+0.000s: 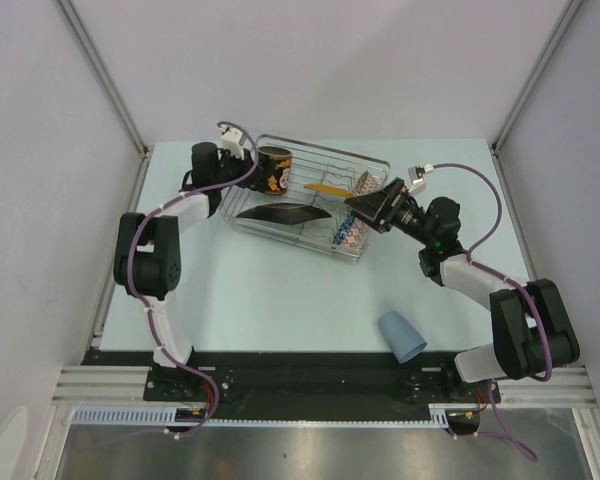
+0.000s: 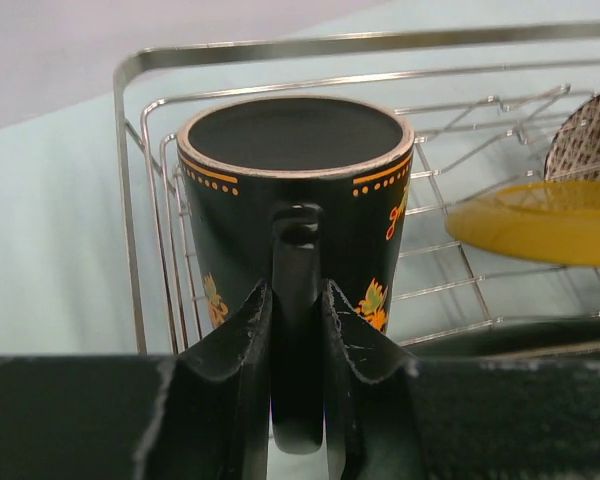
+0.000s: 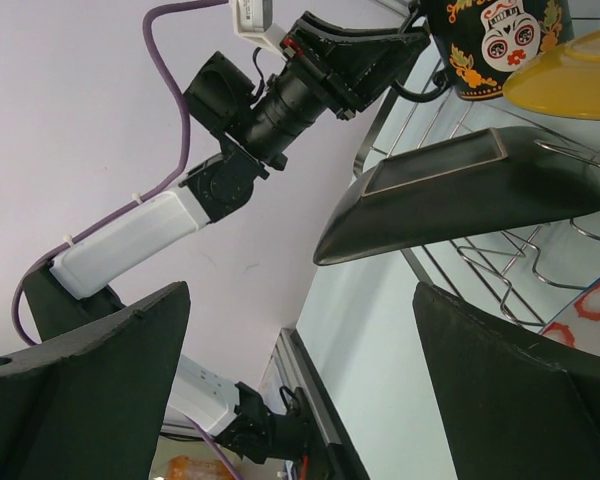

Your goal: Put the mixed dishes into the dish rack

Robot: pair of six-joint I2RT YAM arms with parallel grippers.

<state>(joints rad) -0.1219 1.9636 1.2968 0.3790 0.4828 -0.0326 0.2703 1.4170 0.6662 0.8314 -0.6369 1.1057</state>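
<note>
From above, the rectangular silver wire dish rack (image 1: pixel 320 140) sits far back; a light-blue handleless cup (image 1: pixel 403 335) lies near the right arm.

Left wrist: the left gripper (image 2: pixel 297 300) pinches the handle of the dark patterned mug (image 2: pixel 295 190) at the rack's end.

Right wrist: the right gripper (image 3: pixel 302 290) gapes wide and empty before the dark square plate (image 3: pixel 460 190) leaning in the rack.

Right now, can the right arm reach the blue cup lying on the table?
Probably yes. The right pincer is open and empty, and the light-blue cup lies alone on the table near that arm's base, nothing blocking it.

Bright even light, soft shadows, sharp
</note>
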